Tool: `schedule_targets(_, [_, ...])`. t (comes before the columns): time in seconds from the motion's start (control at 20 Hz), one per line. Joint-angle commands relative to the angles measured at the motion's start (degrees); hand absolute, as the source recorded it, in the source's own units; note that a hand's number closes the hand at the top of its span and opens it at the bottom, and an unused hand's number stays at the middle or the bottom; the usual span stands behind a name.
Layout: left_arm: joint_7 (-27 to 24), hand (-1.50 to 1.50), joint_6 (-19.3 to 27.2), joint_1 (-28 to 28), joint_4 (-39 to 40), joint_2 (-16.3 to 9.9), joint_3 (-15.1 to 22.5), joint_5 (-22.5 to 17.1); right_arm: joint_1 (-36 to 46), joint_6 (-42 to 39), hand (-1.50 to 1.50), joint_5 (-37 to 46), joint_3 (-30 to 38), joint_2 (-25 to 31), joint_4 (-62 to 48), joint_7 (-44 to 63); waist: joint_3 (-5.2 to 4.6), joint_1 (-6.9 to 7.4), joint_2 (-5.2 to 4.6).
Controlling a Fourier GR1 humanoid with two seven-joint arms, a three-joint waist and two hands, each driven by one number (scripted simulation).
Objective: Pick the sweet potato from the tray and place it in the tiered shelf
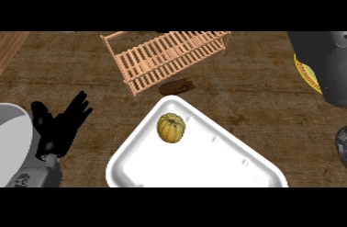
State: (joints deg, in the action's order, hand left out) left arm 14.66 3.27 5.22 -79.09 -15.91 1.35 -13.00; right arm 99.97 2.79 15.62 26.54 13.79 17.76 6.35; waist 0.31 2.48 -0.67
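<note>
Dark brown wood-grain counter (257, 102) fills the view, a lighter wooden strip (10, 47) running along its far left corner, light falling evenly across the top

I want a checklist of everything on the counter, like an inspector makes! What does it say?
Surface: brown wooden counter.
Job's things: white tray holds only a yellow-orange squash; a brown lump, likely the sweet potato, lies on the counter between tray and tiered shelf, off the tray. Whether it touches the shelf is unclear.
Clutter: yellow-rimmed plate at right edge, partly hidden.
Hands: left hand open, fingers up, resting at left; right hand not seen, only a grey forearm.
Cables: nothing seen.
Surroundings: nothing seen.
</note>
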Motion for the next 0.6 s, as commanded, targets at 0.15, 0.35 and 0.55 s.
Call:
schedule_targets(0.15, [1.45,0.00,1.04,-0.51,1.78,2.72,1.40,0.44,-0.66,7.67,-1.50,0.35,1.96,7.45,-1.02,2.25,-0.41,-0.09,-0.47])
schedule_targets(0.35, [3.33,0.00,1.38,0.70,0.65,2.16,1.10,0.56,-3.36,7.42,-1.50,-1.72,4.88,12.98,-1.72,0.93,-0.34,0.25,-0.79])
schedule_targets(0.55, [1.93,0.00,1.28,-0.63,0.78,2.76,1.27,0.96,-5.17,0.90,-1.50,-4.25,7.29,18.54,-3.09,0.82,-0.31,0.48,-0.85])
